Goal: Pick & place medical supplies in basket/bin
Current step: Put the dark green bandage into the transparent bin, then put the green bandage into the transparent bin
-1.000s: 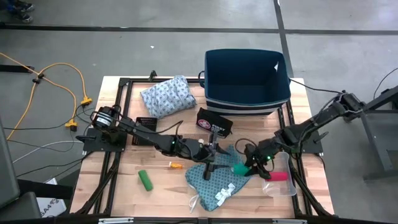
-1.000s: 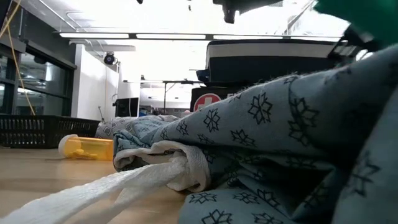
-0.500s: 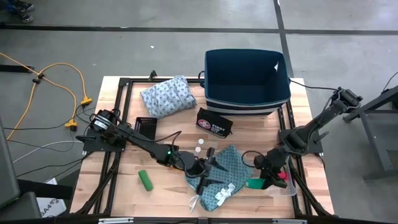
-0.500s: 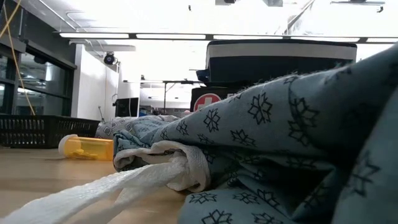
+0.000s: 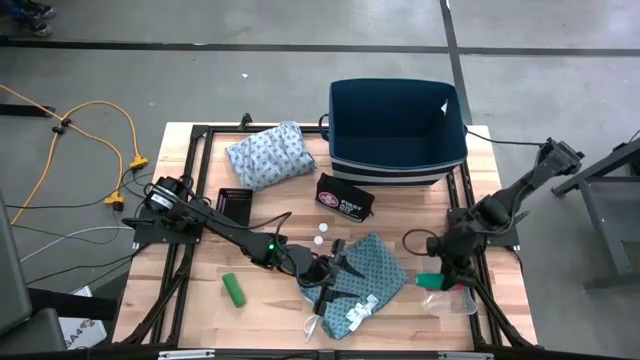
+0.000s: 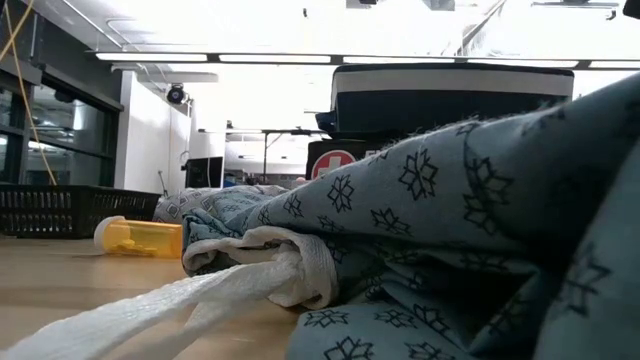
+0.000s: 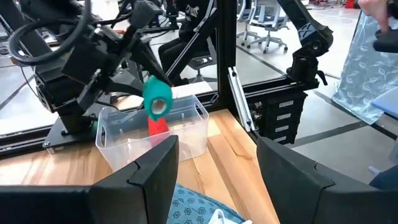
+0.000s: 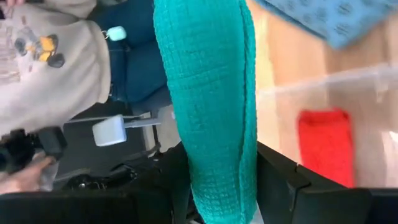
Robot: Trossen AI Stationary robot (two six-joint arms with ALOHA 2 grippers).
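Observation:
My right gripper [image 5: 432, 277] is shut on a teal roll [image 7: 157, 99], held above a clear plastic bin [image 7: 186, 134] at the table's near right corner. A red roll [image 8: 323, 146] lies in that bin. My left gripper [image 5: 330, 282] stands open and level over the near left part of the teal patterned cloth [image 5: 365, 275], nothing between its fingers [image 7: 152, 180]. The cloth lies flat on the table, its white ties [image 6: 200, 300] trailing toward the near edge. A pale blue-grey folded cloth [image 5: 265, 155] lies at the far left. A green roll [image 5: 233, 290] lies near the front left. My right gripper pinches the teal roll by its sides [image 8: 214, 180] between the two fingers, coming at it slanting down from the table's right. The roll is lifted clear and hangs over the clear bin, above the red roll.
A navy basket [image 5: 398, 130] stands at the far right, a black first-aid pouch [image 5: 344, 197] in front of it. Small white pieces [image 5: 320, 238] and a little black crate [image 5: 234, 203] lie mid-table. A yellow bottle [image 6: 140, 238] shows in the low view. A person stands beyond the near edge [image 8: 56, 68].
My right gripper has carried the teal roll from the cloth's right edge toward the table's right and near edges, turning as it went, until it hangs over the clear bin. My left gripper has swung toward the near edge over the cloth, then kept still.

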